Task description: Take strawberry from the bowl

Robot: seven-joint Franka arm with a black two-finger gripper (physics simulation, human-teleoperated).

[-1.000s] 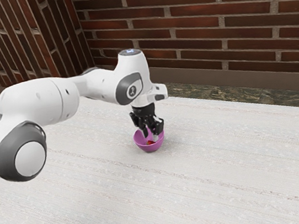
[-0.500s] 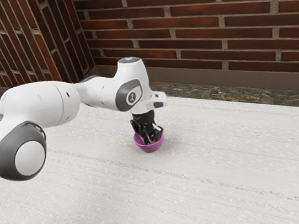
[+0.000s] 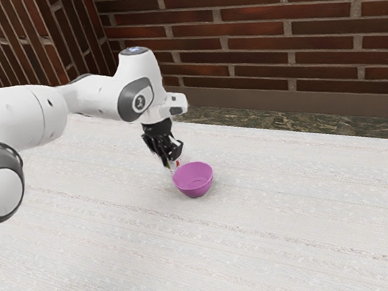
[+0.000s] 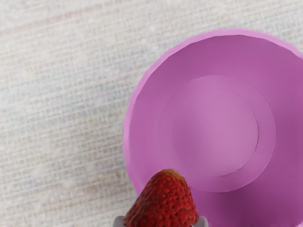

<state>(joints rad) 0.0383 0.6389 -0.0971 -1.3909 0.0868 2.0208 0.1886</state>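
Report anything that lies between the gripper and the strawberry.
Nothing lies between them. In the wrist view, the gripper is closed directly on the strawberry, one grey fingertip meeting it on each side.

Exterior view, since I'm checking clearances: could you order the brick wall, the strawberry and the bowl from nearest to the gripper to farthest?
1. Strawberry: held between the fingers.
2. Bowl: just below, toward the exterior view's right.
3. Brick wall: in the background, beyond the table.
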